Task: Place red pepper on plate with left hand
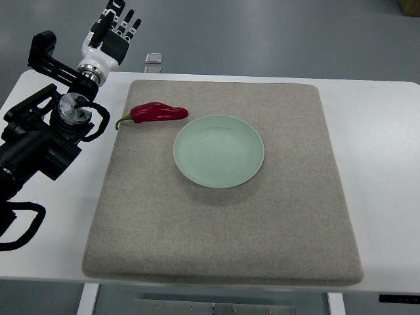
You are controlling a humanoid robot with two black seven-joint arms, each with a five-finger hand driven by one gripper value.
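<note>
A red pepper (157, 112) with a green stem lies on the grey mat (223, 230), just left of and behind a pale green plate (218, 150). The plate holds nothing. My left hand (117, 29) is raised past the table's far left corner, away from the pepper, with its fingers spread and holding nothing. Its black arm comes in from the left edge. The right arm is out of view.
The mat covers most of the white table (380, 164). A small grey metal piece (153, 58) sits at the table's far edge, behind the mat. The floor shows beyond the table.
</note>
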